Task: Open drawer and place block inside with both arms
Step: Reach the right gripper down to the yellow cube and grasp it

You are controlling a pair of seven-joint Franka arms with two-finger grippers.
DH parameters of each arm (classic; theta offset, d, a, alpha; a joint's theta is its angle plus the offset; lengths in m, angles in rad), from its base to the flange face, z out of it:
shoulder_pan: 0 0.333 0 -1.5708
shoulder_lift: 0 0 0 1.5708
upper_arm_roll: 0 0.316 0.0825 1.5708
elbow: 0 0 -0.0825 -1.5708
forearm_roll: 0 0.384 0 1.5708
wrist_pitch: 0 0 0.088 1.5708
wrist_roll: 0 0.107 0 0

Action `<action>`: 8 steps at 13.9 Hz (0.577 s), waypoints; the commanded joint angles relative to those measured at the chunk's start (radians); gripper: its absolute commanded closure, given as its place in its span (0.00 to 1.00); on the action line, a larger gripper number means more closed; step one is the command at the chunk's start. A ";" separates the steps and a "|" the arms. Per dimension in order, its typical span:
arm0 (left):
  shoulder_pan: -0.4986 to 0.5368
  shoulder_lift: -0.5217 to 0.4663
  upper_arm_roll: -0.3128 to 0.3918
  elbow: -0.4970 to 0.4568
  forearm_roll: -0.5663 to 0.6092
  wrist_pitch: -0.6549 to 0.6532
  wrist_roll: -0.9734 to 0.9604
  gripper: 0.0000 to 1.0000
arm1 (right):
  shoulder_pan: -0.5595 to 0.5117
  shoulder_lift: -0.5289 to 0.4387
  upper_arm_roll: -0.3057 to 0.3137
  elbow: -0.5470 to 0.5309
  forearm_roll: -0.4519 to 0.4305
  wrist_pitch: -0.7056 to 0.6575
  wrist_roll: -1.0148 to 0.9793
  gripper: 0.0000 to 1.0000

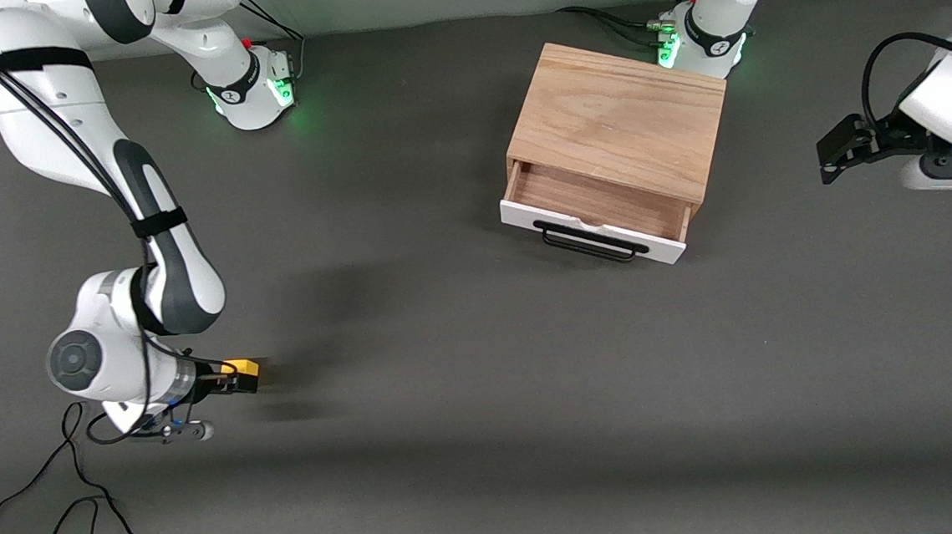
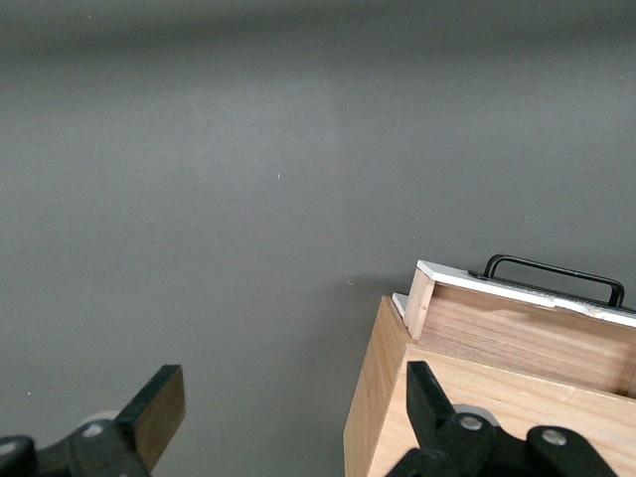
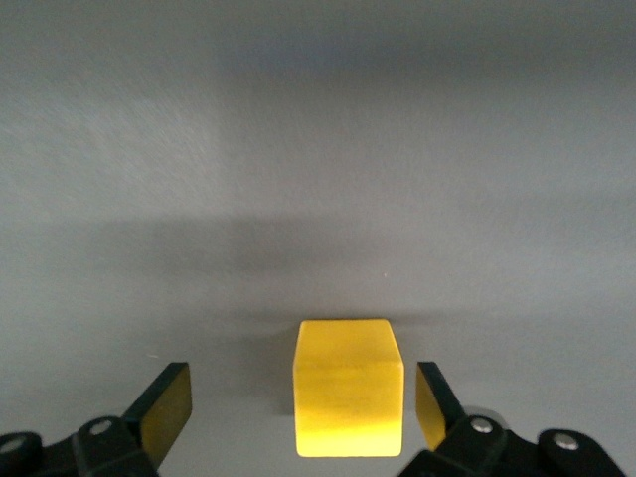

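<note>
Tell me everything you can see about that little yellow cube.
The block is a small, plain yellow cube with smooth faces and slightly soft edges; its material is unclear. It sits flat on the dark grey table toward the right arm's end, nearer the front camera than the wooden box. The right gripper is above it, open, one finger on each side with gaps showing, so nothing grips it yet.

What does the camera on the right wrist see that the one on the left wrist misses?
Only the right wrist view shows the yellow block, seen between the open fingers of the right gripper with gaps on both sides. Only the left wrist view shows the wooden box, its pulled-out drawer and the open left gripper. Both show the same grey table.
</note>
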 commanded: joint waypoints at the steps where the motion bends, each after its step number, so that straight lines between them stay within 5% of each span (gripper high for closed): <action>1: 0.010 -0.031 -0.006 -0.035 0.013 0.027 0.021 0.01 | 0.002 -0.032 -0.005 -0.075 0.014 0.056 -0.027 0.00; 4: 0.030 -0.031 0.006 -0.035 0.004 0.028 0.025 0.01 | 0.002 -0.029 -0.008 -0.127 0.014 0.123 -0.027 0.07; 6: 0.030 -0.031 0.005 -0.037 0.012 0.021 0.040 0.01 | 0.002 -0.031 -0.006 -0.131 0.014 0.119 -0.027 0.63; 8: 0.032 -0.033 0.006 -0.046 0.015 0.015 0.102 0.01 | 0.000 -0.032 -0.006 -0.128 0.014 0.117 -0.026 0.93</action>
